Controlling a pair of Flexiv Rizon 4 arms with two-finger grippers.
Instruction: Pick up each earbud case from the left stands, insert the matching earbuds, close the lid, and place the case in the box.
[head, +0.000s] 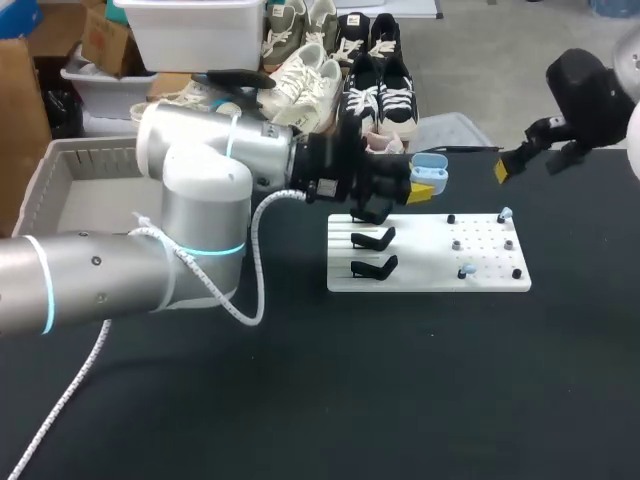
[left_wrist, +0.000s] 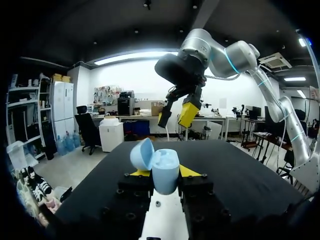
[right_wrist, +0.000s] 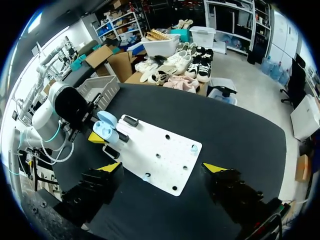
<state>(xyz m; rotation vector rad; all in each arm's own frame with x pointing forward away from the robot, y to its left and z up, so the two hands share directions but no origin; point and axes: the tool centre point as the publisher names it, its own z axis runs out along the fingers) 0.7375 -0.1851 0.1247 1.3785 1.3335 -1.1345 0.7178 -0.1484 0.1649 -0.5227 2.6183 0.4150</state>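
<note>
Left gripper (left_wrist: 165, 174) is clamping the light-blue case (left_wrist: 164, 165), lid open, over the middle of the white board's (head: 430, 272) far edge, to the right of 3 black stands (head: 373, 238). Right gripper (right_wrist: 162, 169) is hanging open near the table's (head: 300, 400) far-right edge, well apart from the board.

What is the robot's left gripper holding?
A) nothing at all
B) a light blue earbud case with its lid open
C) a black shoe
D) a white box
B: the left gripper is shut on the light blue earbud case, and the case's lid is flipped open.
</note>
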